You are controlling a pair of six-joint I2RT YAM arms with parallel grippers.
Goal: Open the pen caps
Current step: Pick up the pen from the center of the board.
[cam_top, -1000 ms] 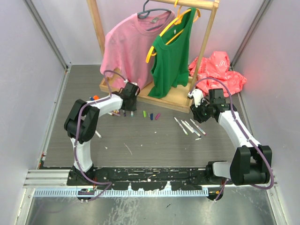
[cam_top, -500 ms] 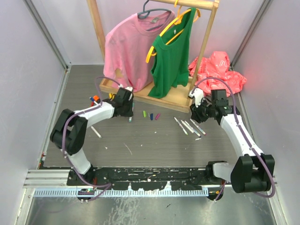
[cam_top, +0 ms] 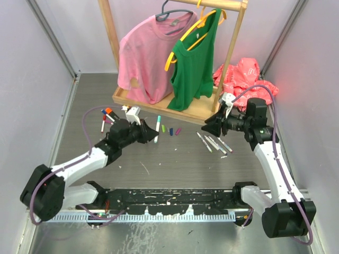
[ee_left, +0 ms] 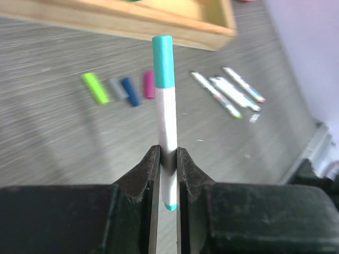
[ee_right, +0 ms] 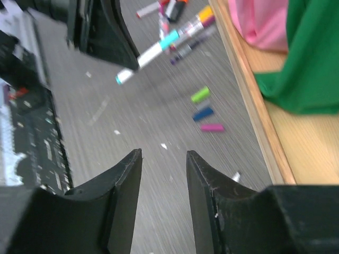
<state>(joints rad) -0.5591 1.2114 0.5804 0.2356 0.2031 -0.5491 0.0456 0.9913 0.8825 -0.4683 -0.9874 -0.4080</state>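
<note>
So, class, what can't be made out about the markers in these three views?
Top view: the heap of capped plastic markers is too small to count.
Right wrist view: motion blur smears that heap's cap colours.
Left wrist view: the left gripper covers part of the white plastic marker with a teal cap.

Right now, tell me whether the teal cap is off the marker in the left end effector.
No, the teal cap sits on the far end of the white marker clamped in the left end effector.
</note>
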